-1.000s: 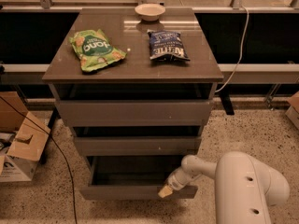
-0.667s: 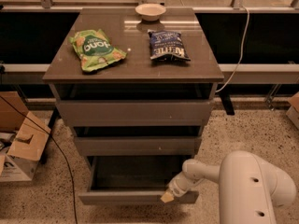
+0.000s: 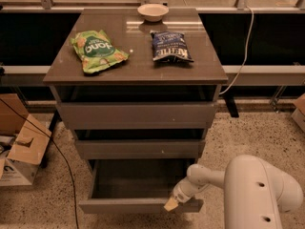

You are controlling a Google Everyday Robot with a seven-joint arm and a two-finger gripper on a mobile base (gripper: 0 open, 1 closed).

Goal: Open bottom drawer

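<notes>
Bottom drawer (image 3: 128,206) slid farther out, arm (image 3: 209,175) bent low at right, pincer (image 3: 171,203) at its front edge, grip not discernible

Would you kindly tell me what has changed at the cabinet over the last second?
The bottom drawer has slid further out toward the camera, showing more of its grey interior. The gripper, at the right part of the drawer's front edge, has come back with it. The middle drawer, top drawer, green bag, blue bag and bowl stayed put.
</notes>
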